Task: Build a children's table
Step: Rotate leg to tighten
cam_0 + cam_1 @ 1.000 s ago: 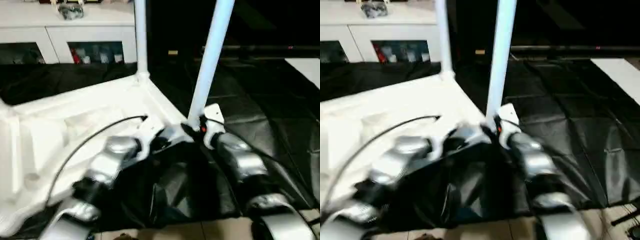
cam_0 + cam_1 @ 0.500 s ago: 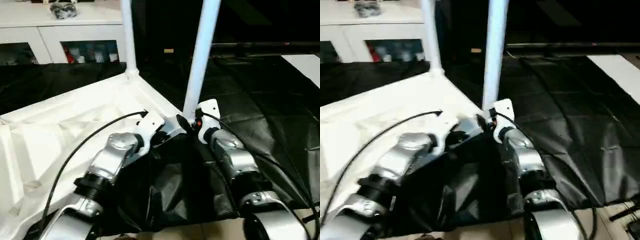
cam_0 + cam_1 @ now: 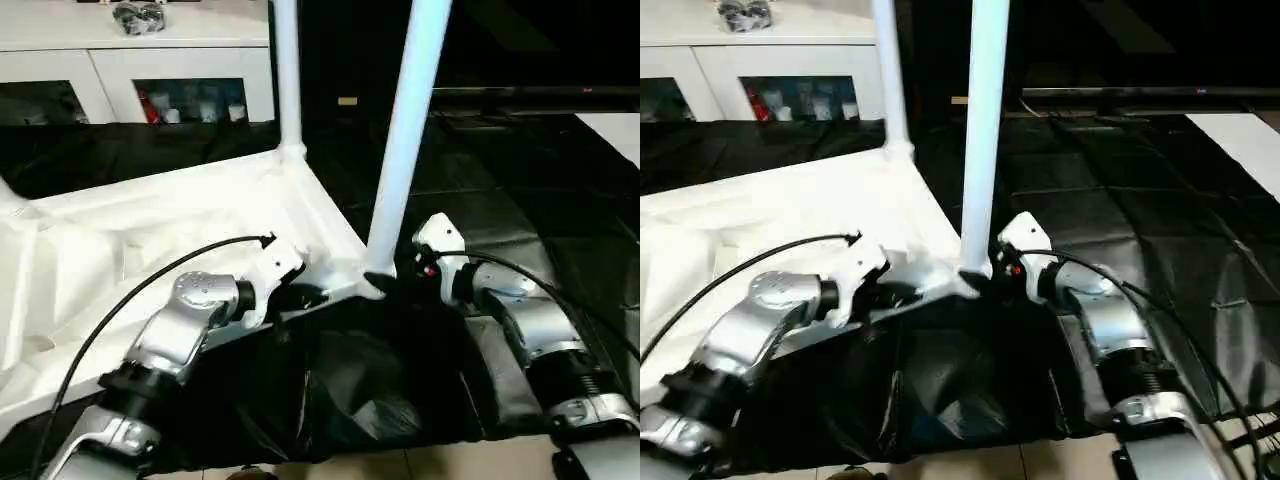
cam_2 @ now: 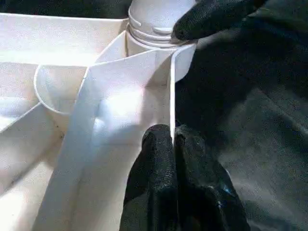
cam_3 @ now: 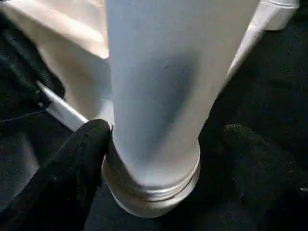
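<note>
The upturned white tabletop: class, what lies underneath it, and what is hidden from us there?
Under the tabletop lies a black-draped table, its cloth sagging below the near corner. The tabletop's top face and whatever the cloth covers cannot be seen.

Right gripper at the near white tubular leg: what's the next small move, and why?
Probably close the right gripper on the near white tubular leg. Its black fingers stand spread either side of the leg's base, which already stands upright in the corner socket of the white plastic tabletop. The left gripper is pinched on the tabletop's rim, steadying it.
</note>
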